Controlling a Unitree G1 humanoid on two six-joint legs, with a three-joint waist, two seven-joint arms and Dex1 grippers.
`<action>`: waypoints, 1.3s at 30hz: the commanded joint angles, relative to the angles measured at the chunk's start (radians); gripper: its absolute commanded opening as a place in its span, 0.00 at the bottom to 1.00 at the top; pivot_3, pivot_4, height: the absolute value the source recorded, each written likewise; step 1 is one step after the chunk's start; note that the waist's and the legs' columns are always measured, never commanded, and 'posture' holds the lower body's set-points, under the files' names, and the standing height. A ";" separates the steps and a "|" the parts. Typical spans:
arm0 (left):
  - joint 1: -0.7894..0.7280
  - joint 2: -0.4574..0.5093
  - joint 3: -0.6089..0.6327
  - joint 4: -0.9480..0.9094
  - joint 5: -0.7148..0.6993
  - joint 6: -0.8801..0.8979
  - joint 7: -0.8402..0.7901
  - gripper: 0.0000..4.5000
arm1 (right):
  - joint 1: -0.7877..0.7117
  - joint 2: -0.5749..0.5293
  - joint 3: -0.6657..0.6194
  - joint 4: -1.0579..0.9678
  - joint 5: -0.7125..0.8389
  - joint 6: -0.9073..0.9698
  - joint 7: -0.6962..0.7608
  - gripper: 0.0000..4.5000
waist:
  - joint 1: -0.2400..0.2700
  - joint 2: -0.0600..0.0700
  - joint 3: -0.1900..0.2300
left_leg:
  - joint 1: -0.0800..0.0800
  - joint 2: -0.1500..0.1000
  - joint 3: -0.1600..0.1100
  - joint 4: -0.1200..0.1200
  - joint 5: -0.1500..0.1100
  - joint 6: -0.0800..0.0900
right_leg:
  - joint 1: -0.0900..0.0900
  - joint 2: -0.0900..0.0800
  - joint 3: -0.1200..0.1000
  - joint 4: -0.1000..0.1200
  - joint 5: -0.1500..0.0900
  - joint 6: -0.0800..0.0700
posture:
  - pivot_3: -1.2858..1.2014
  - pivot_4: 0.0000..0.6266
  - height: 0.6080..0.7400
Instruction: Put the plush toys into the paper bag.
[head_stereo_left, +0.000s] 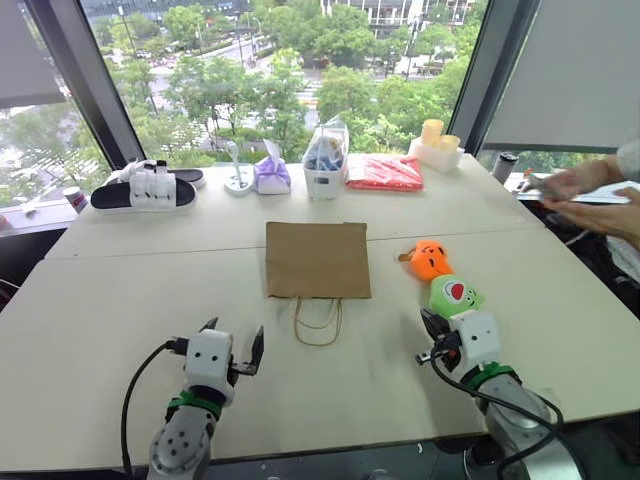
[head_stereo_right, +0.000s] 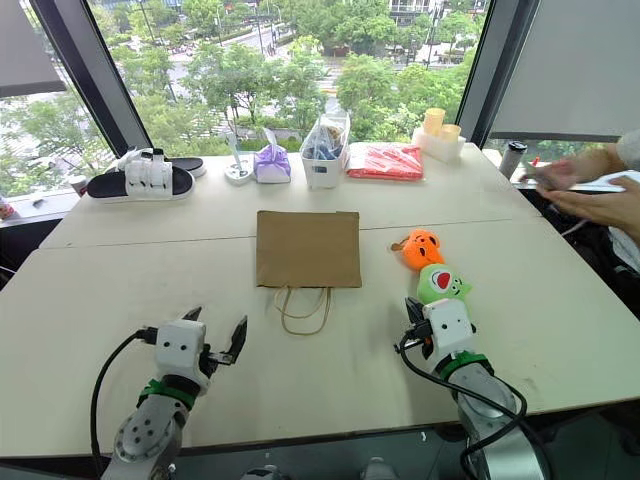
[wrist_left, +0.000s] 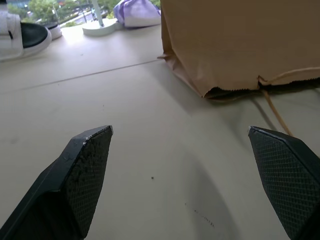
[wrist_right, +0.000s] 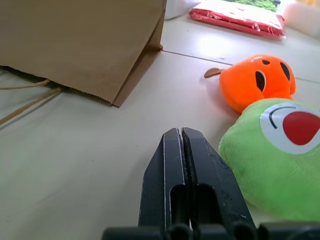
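Paper bag (head_stereo_left: 317, 259) lies flat mid-table, handles toward the robot. Orange toy (head_stereo_left: 430, 260) and green toy (head_stereo_left: 453, 296) sit to its right. Left gripper (head_stereo_left: 236, 344) gapes wide over bare table; right gripper (wrist_right: 181, 145) pinched closed, empty, just near the green one.

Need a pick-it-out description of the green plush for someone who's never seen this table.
Start at the flat brown paper bag lying mid-table, then look toward the robot's right, where two plush toys sit in a row. The green plush is the nearer one, just ahead of the right claw. Unlike the orange plush behind it, it is light green with a red-and-white patch.
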 joint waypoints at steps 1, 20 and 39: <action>-0.015 0.023 0.009 -0.046 -0.022 0.007 -0.030 0.99 | 0.030 -0.001 -0.007 -0.063 0.019 -0.019 0.012 0.00 | 0.000 0.000 0.000 | 0.000 0.000 0.000 0.000 0.000 0.000 | 0.000 0.000 0.000 0.000 0.000 0.000 | 0.52 0.24 1.00; -0.028 0.073 0.020 -0.073 -0.112 0.069 -0.108 0.99 | 0.078 0.050 0.047 -0.139 -0.008 0.006 -0.045 0.00 | 0.001 0.000 0.000 | 0.000 0.000 0.000 0.000 0.000 0.000 | 0.000 0.000 0.000 0.000 0.000 0.000 | 0.52 0.24 1.00; -0.417 0.462 -0.029 0.270 -0.165 -0.267 -0.695 0.99 | -0.013 -0.135 0.010 -0.291 0.231 0.292 0.178 0.00 | 0.001 0.001 0.000 | 0.000 0.000 0.000 0.001 0.000 0.000 | 0.000 0.001 -0.001 0.001 0.002 -0.003 | 0.52 0.24 1.00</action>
